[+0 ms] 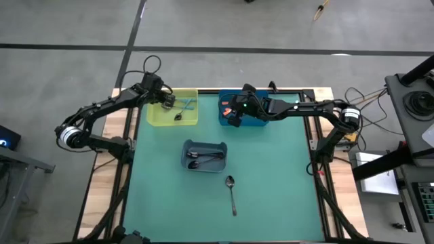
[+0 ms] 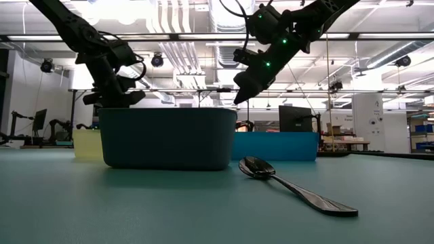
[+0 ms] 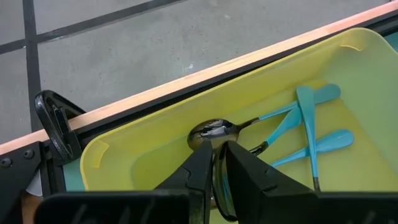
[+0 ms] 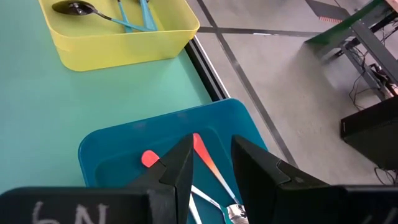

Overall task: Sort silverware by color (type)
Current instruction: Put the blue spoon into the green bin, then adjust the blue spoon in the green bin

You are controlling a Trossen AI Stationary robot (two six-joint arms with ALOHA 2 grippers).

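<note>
Spoons with light-blue handles (image 3: 309, 127) lie together in the yellow plastic bin (image 1: 172, 108) at the far left of the teal table mat (image 1: 271, 176), their shiny bowls toward the bin's middle. The left gripper (image 3: 216, 163) hovers over that bin with its dark fingers drawn close together and only a thin slot between them; a dark curved shape shows in that slot, but whether it is a held spoon cannot be told. The right gripper (image 4: 211, 158) hangs above the blue plastic bin (image 1: 245, 118) at the far centre, its fingers slightly spread and pinching nothing, and orange-handled spoons (image 4: 211, 168) rest on the blue floor right below it. Nearer the middle of the mat, the grey plastic bin (image 1: 205, 156) holds several all-dark metal spoons (image 1: 203, 160). One more dark metal spoon (image 1: 232, 193) lies loose on the mat just in front of the grey bin, bowl pointing toward it, touching neither bin nor gripper.
</note>
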